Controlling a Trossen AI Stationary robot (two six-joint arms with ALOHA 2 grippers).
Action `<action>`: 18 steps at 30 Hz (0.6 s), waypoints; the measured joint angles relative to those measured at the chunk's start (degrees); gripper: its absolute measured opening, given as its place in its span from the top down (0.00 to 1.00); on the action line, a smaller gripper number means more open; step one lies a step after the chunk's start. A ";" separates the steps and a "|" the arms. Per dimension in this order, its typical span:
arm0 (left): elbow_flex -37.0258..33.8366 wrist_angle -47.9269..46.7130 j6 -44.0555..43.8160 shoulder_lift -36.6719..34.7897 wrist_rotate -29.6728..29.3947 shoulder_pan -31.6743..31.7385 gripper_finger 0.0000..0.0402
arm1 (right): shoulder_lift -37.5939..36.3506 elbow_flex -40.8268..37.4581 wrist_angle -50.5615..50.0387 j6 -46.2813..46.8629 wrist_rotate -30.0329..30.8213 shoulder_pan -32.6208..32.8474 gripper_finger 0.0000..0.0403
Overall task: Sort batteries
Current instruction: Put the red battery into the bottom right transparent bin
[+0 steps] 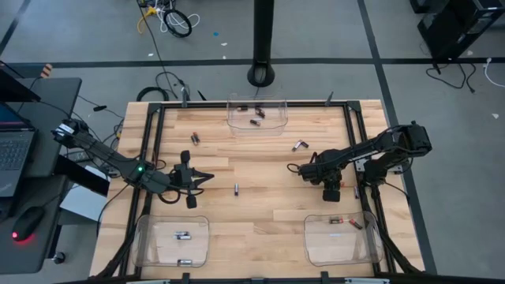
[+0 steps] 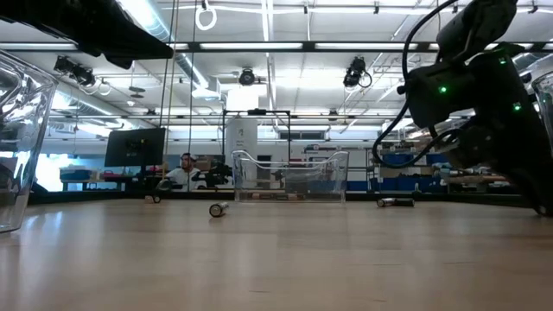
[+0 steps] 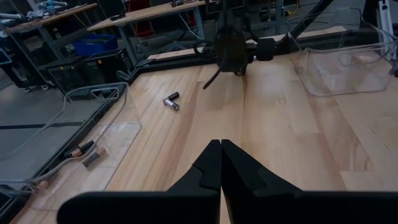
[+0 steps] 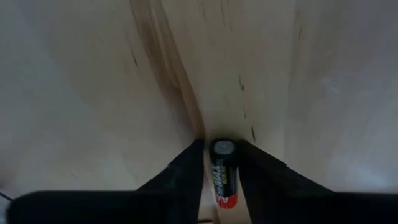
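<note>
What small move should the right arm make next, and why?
Probably lift straight up: the right gripper has its fingers on both sides of a black battery just above the bare table, so raising it clears the way to a bin.

The bench (image 1: 260, 229) is a pale wood-plank top in a dark metal frame. Three clear bins sit directly on it — one (image 1: 257, 115) at the middle of the far edge, one (image 1: 171, 241) at the near left corner, one (image 1: 340, 238) at the near right corner (each holds a few batteries). Loose batteries lie on the bare wood: two (image 1: 196, 138) toward the far left, one (image 1: 236, 188) near the centre, two (image 1: 299, 145) right of centre.
</note>
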 joint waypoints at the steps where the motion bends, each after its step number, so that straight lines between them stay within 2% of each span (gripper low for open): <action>1: 0.00 0.02 0.00 -0.01 0.00 0.01 0.97 | 0.02 0.00 0.04 -0.06 -0.02 0.02 0.77; 4: 0.00 0.00 0.00 0.01 0.00 0.01 0.97 | 0.02 0.00 -0.12 -0.47 -0.02 0.02 0.86; 12: 0.00 0.00 0.00 -0.01 0.00 0.01 0.97 | 0.24 2.79 -0.07 -2.06 1.75 0.14 0.86; 18: 0.00 0.00 0.00 -0.01 0.00 0.01 0.97 | 0.24 7.20 -4.26 -2.75 2.61 0.17 0.86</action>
